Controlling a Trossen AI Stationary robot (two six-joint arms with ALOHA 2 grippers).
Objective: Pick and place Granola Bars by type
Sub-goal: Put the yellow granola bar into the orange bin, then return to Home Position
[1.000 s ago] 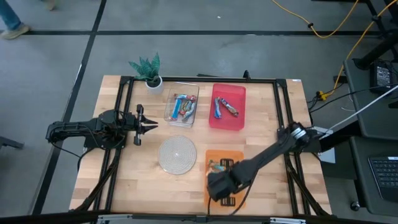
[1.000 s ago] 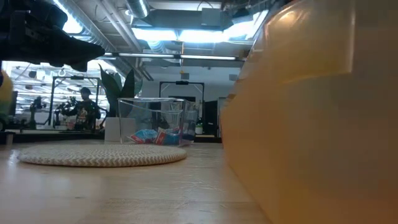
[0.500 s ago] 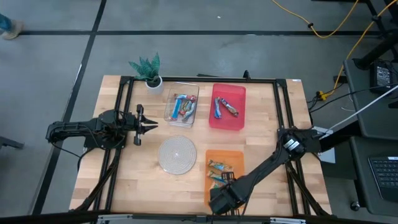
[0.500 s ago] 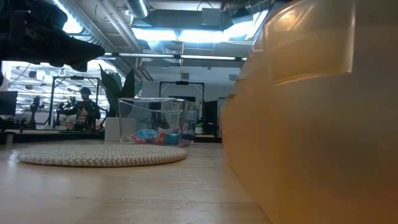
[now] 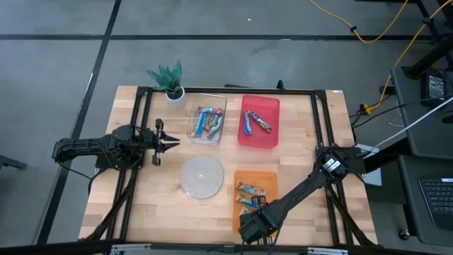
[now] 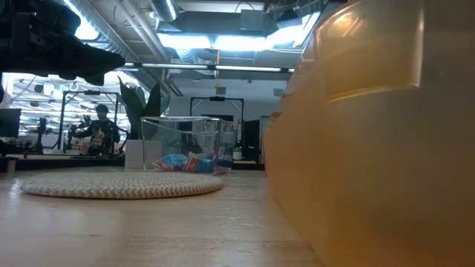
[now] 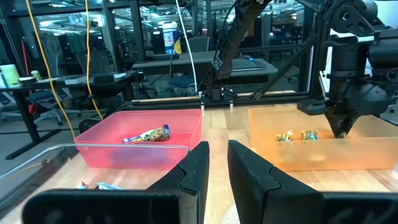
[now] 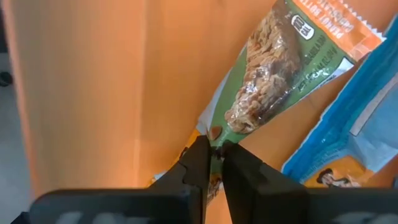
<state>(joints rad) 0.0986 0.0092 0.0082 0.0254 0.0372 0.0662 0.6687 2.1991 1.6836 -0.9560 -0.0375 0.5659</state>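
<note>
granola bar [image 8: 273, 87] pinched in right tool [image 8: 214, 152]

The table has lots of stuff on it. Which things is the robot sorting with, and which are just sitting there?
For the job:
granola bars
orange bin
red bin
clear bin
right gripper, over the orange bin

Just there:
potted plant
round woven mat
left gripper, waiting

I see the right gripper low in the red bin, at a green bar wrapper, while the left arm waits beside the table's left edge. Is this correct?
Not quite: the right gripper is in the orange bin, not the red bin, as the high view shows. The rest holds: it is at the green bar wrapper, and the left gripper waits near the left edge.
</note>
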